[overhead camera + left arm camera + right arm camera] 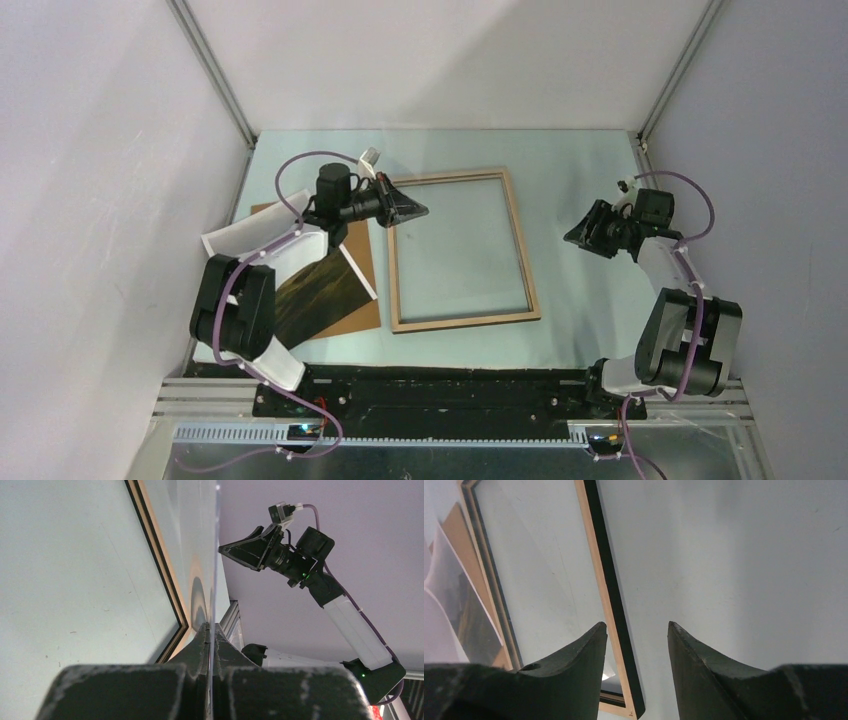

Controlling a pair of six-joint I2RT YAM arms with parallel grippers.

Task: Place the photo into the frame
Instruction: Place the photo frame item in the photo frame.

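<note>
Light-wood frame [521, 245] lies mid-table; L gripper [420, 210] pinched shut on clear pane [200, 555] edge; R gripper [636, 625] half-open, empty.

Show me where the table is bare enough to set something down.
Bare table lies between the frame and the right wall, though the open right gripper hovers there, and behind the frame's far rail. The left is crowded: photo, backing panel, left arm.

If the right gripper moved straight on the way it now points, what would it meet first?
The right gripper would probably touch the table just beside the frame; depth is unclear, so the frame's side rail might come first.
</note>
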